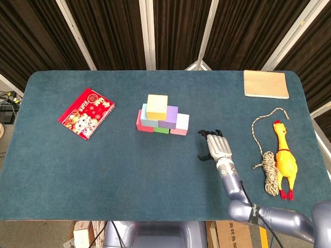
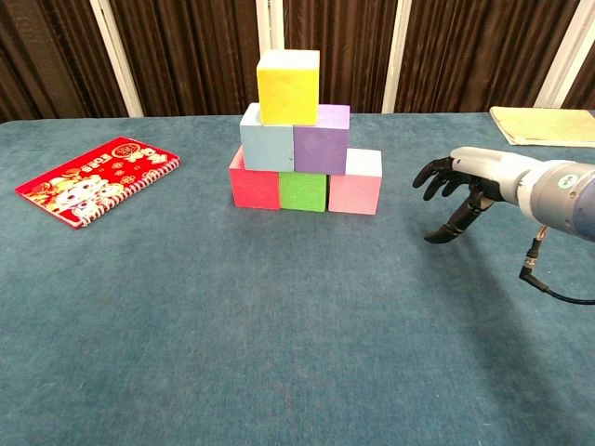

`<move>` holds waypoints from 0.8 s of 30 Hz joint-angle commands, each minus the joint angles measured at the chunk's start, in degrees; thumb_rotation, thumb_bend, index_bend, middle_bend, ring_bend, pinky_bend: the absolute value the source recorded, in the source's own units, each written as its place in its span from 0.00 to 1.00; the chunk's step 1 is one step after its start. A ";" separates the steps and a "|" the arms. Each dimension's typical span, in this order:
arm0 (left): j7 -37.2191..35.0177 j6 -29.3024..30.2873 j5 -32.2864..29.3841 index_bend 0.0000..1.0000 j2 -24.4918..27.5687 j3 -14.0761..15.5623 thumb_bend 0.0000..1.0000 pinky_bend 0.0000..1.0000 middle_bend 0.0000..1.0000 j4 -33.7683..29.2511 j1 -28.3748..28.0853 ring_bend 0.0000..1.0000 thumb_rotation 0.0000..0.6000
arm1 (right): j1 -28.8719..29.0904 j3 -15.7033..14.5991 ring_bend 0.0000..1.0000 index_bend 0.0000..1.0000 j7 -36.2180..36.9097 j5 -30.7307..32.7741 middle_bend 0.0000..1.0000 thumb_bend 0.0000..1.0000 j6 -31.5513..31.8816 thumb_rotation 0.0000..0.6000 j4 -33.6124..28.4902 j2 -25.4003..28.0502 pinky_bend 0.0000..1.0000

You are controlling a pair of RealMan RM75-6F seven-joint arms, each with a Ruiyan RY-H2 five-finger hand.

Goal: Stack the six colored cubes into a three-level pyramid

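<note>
Your pyramid stands near the middle of the table (image 1: pixel 77 170): a red cube (image 2: pixel 255 182), a green cube (image 2: pixel 303 191) and a pink cube (image 2: pixel 356 187) in the bottom row, a light blue cube (image 2: pixel 267 138) and a purple cube (image 2: pixel 322 137) on them, and a yellow cube (image 2: pixel 288 73) on top. The chest view shows all three levels face-on; from the head view the green cube (image 1: pixel 161 130) is only a sliver under the upper row.

Your right hand (image 2: pixel 462 181) hovers to the right of the pink cube, apart from it, fingers (image 2: pixel 429 176) spread and curved downward, holding nothing. Your left hand appears in neither view.

Only the head view shows the rubber chicken (image 1: pixel 284 159) and the rope (image 1: pixel 268 161) beside it at the right edge. Both views show the red notebook (image 2: pixel 93 178) at left and the tan pad (image 1: pixel 266 83) at the far right corner.
</note>
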 commanded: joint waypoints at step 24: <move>0.13 -0.39 -0.65 0.18 -0.26 -0.32 0.32 0.00 0.07 0.70 -0.27 0.00 1.00 | 3.35 2.53 0.18 0.22 0.16 2.45 0.24 0.25 -3.06 1.00 5.86 -3.66 0.00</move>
